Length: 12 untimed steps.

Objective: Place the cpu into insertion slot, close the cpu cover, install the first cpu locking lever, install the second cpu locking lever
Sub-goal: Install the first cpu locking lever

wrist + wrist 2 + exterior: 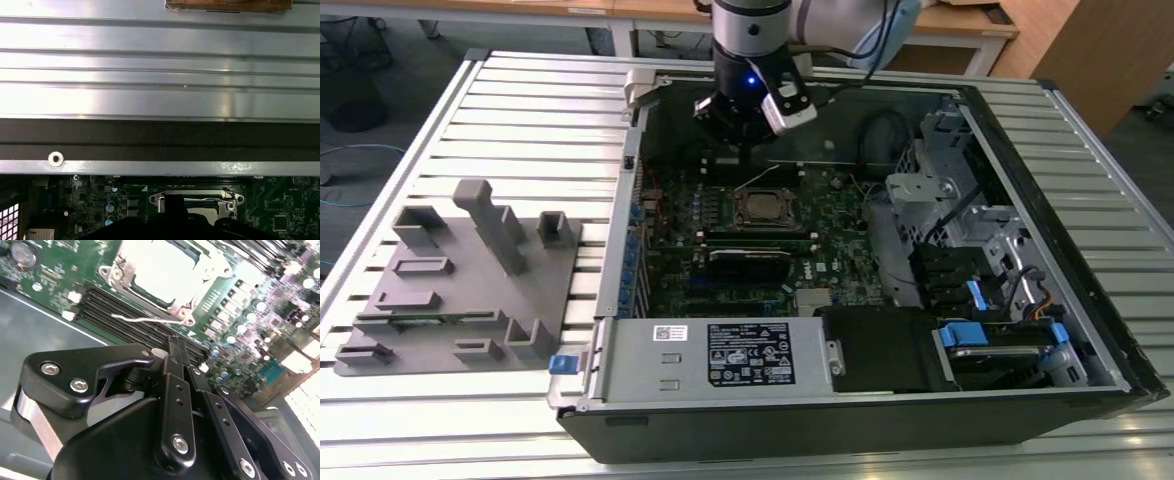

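Observation:
The cpu lies flat in its socket on the green motherboard, its pale top showing through the window of the cpu cover, which rests down over it. A thin wire locking lever sticks out loose beside the socket's near edge. In the exterior view the socket with the cpu is mid-board, and a lever rises at an angle behind it. My gripper hangs just behind the socket, above the board, fingers together and holding nothing. Both wrist views show its black fingertips close to the socket.
The open computer case lies on a slatted metal table. A power supply fills the case's front, and drive cages with cables fill the exterior view's right. A black module sits below the socket. A grey fixture block stands outside, on the left.

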### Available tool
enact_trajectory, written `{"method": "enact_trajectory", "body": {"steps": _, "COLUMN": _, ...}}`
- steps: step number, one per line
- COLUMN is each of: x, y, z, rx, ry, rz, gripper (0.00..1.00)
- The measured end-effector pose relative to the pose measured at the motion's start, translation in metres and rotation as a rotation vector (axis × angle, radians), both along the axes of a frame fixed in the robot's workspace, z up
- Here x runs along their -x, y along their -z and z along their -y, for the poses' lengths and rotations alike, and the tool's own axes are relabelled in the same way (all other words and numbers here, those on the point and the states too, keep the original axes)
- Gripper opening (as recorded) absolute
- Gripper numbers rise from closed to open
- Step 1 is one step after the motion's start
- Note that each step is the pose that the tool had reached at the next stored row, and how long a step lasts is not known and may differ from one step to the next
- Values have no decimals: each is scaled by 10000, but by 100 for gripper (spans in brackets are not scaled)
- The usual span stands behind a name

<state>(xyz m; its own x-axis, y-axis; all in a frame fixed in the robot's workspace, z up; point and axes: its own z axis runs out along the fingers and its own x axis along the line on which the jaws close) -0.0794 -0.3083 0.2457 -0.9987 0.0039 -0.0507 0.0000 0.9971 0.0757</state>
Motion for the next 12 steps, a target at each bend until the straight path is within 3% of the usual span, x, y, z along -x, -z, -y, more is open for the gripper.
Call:
{"method": "enact_trajectory", "body": {"steps": 5, "x": -115, "y": 14, "z": 0, "rx": 0, "ry": 0, "rz": -2, "gripper": 11}}
{"method": "enact_trajectory", "body": {"steps": 12, "x": -182, "y": 72, "z": 0, "rx": 0, "ry": -1, "rz": -1, "gripper": 11}}
